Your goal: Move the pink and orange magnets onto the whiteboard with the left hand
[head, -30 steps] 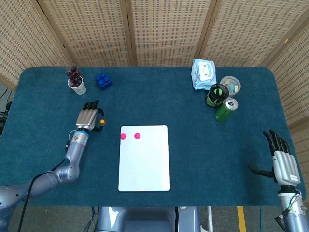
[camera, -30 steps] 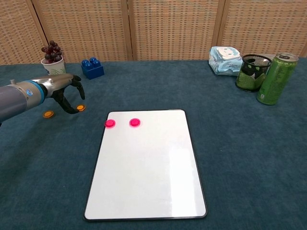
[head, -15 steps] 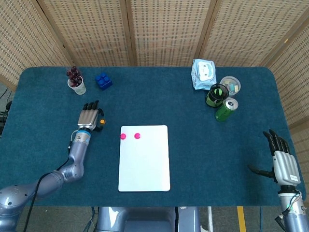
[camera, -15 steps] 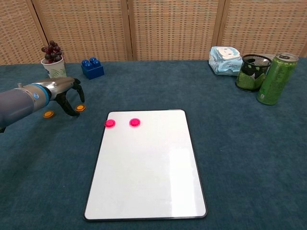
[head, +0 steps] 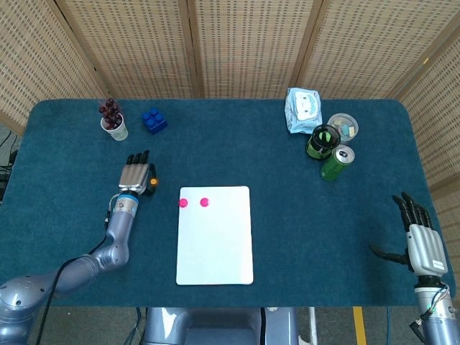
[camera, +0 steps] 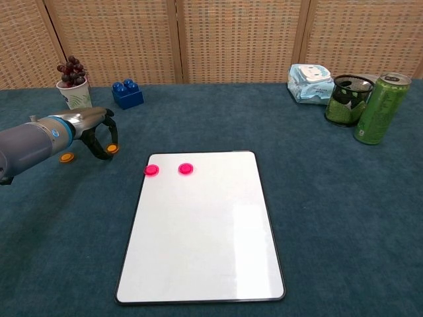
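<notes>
Left of the whiteboard (camera: 201,224), the left hand (camera: 96,129) has crept a little toward the nearer orange magnet (camera: 113,148) over the last second, fingers arched down around it; thumb and fingertips now sit right at the disc, but whether they actually pinch it I cannot tell. Likely step: closing on this magnet, lift not yet begun. A second orange magnet (camera: 66,157) lies on the cloth just behind the hand, untouched. Both pink magnets (camera: 151,170) (camera: 186,168) already sit side by side near the board's top edge, so the pink half looks done and the orange half remains. Right hand (head: 419,241) idles at the table's far right edge, fingers spread, holding nothing. Magnets are small flat glossy discs, low profile, fiddly to pick off the fuzzy teal table cloth (camera: 330,198). Board is a smooth white rectangle with rounded corners and a thin dark rim, lying flat. Also present: blue toy brick (camera: 127,93), paper cup of grapes (camera: 75,84), green can (camera: 377,109).
</notes>
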